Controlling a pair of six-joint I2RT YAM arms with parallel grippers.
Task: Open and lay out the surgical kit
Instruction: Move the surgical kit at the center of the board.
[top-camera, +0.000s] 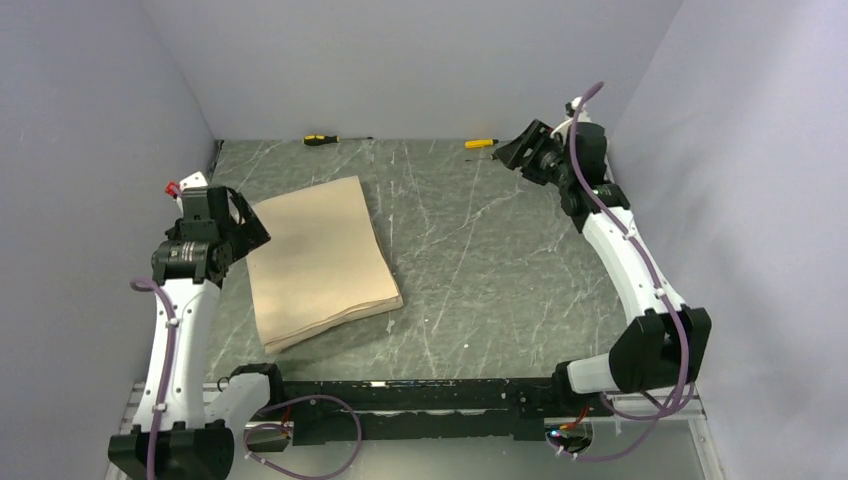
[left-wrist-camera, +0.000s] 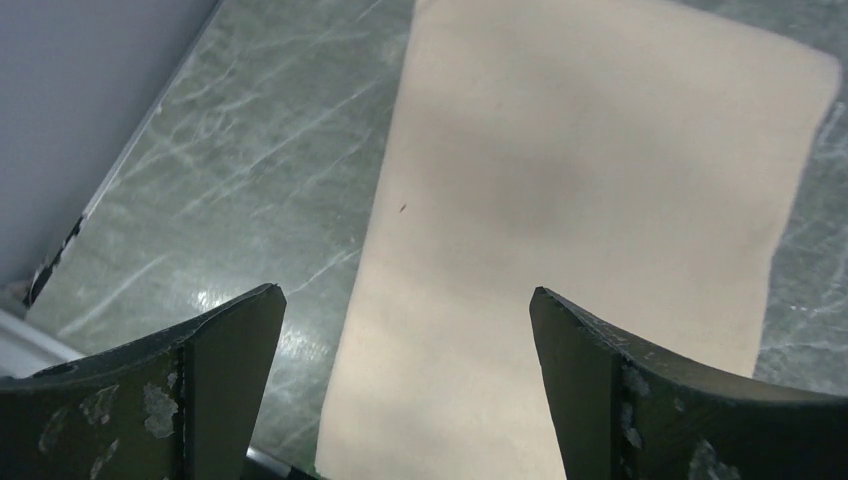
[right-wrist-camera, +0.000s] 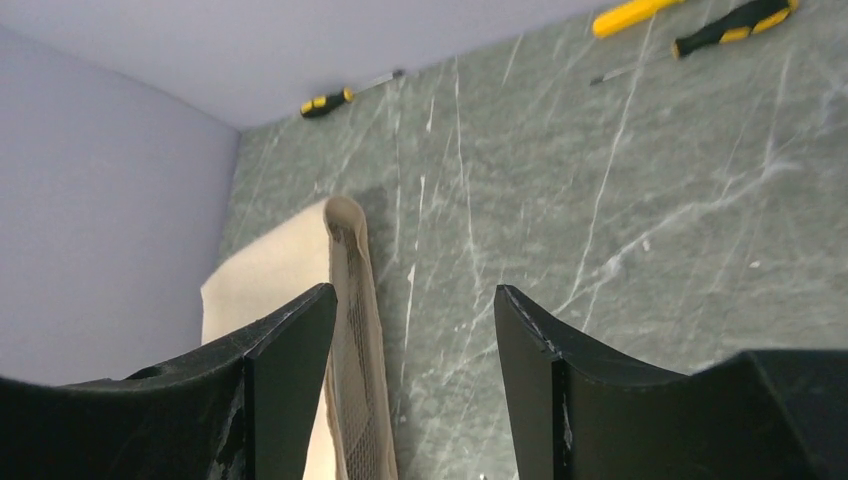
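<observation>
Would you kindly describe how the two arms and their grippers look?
The left arm and right arm have white links, black joints and bases, and a purple cable along each. The left gripper and right gripper have dark, tapered fingers, the left's scuffed.

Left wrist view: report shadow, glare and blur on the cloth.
Left wrist: a soft grey shadow crosses the wrap cloth; pale glare marks the table beside it. Top external: the cloth looks evenly lit and sharp.
</observation>
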